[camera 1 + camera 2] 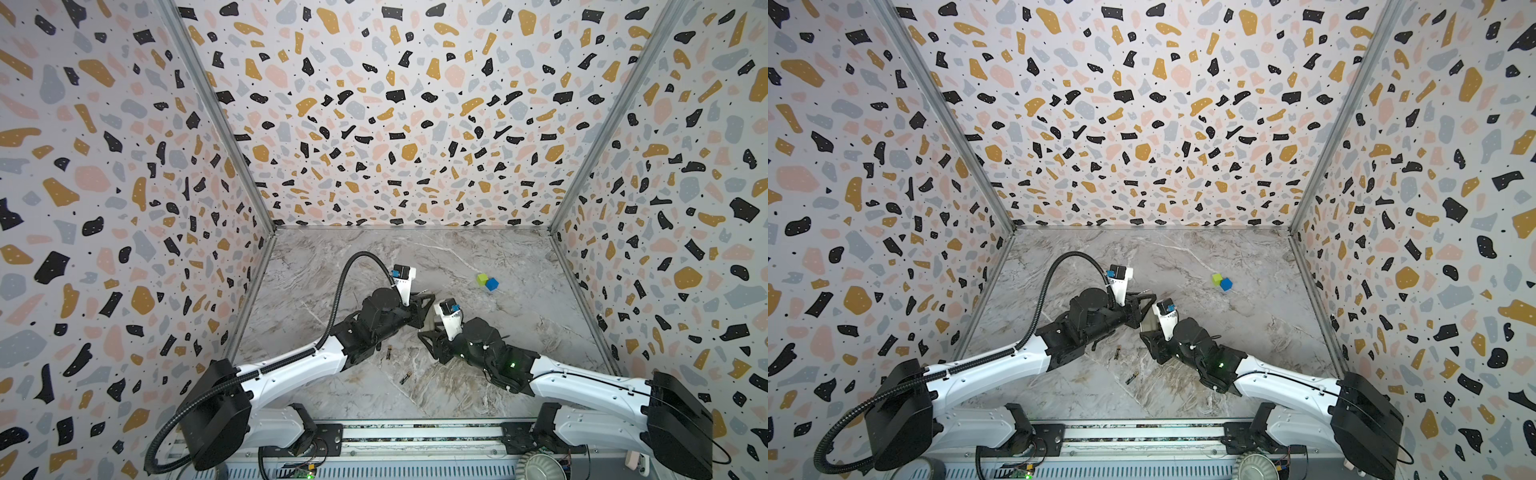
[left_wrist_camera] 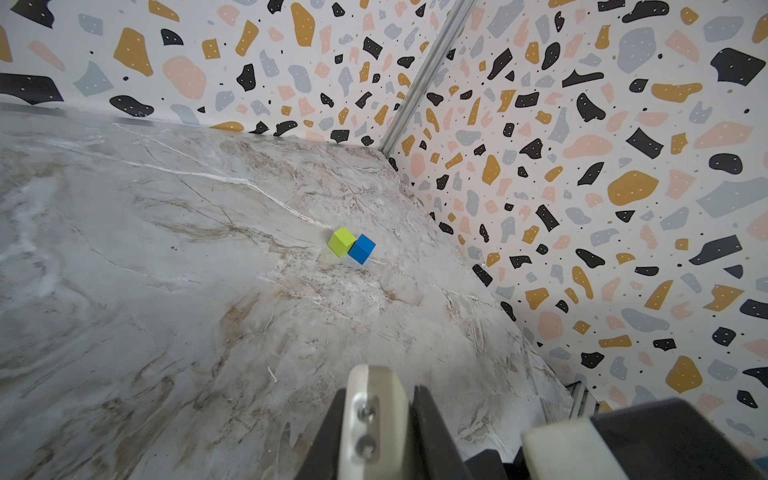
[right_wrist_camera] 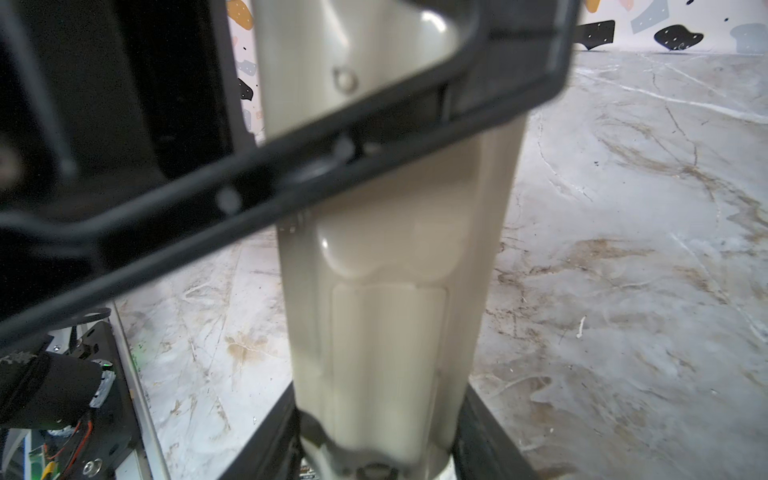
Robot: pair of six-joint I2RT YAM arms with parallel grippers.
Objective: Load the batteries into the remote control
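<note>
Marble counter [image 1: 519, 332]. Right end effector [image 3: 378, 419] clamped on one end of remote control [image 3: 386, 324]. Left end effector [image 2: 379, 415] pinches its other end. Remote held over mid-counter, pale back toward right wrist camera. Green cube [image 1: 482, 279] touches blue cube [image 1: 492, 284], farther back. Battery [image 1: 389, 352] lies beside left arm, second battery [image 1: 405, 377] nearer front; both loose on counter.

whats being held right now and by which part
The right end effector grips the remote by one end, across its width. The left end effector pinches its other end.
</note>
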